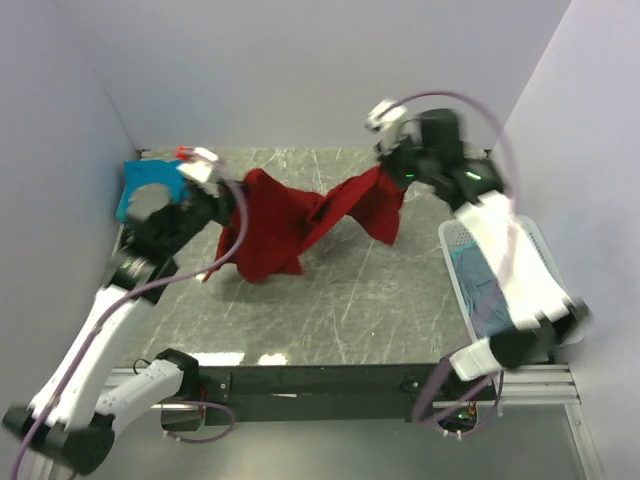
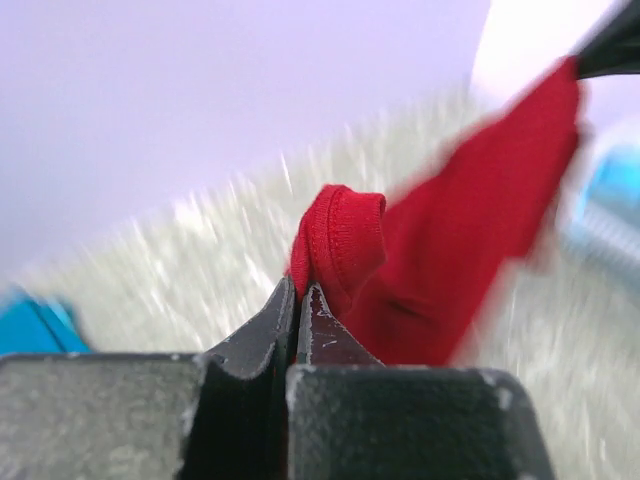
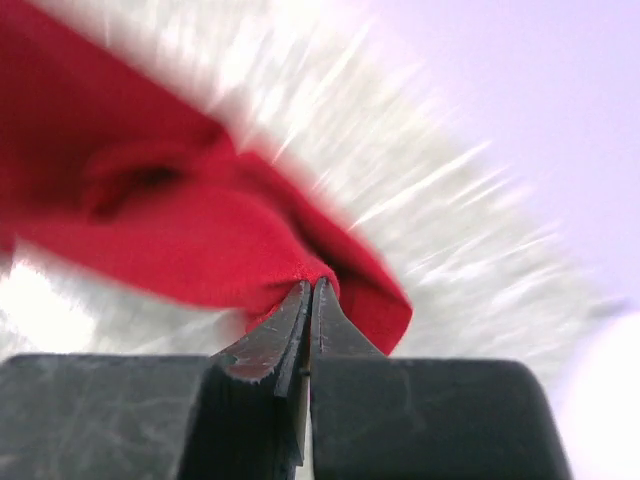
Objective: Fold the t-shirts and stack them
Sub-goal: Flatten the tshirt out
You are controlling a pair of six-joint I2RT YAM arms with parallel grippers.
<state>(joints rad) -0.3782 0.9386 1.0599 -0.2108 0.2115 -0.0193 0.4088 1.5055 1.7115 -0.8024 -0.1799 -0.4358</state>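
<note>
A bright red t-shirt hangs stretched between my two grippers above the grey marbled table, sagging in the middle with a flap drooping toward the table. My left gripper is shut on a rolled edge of the red t-shirt at its left end; in the left wrist view the left gripper pinches the cloth at its tips. At the right end my right gripper is shut on the cloth, and the right wrist view shows the right gripper clamped on a fold of the red t-shirt.
A teal t-shirt lies at the table's back left corner, partly behind the left arm. A white lattice basket at the right edge holds teal and grey-blue cloth. White walls enclose the back and sides.
</note>
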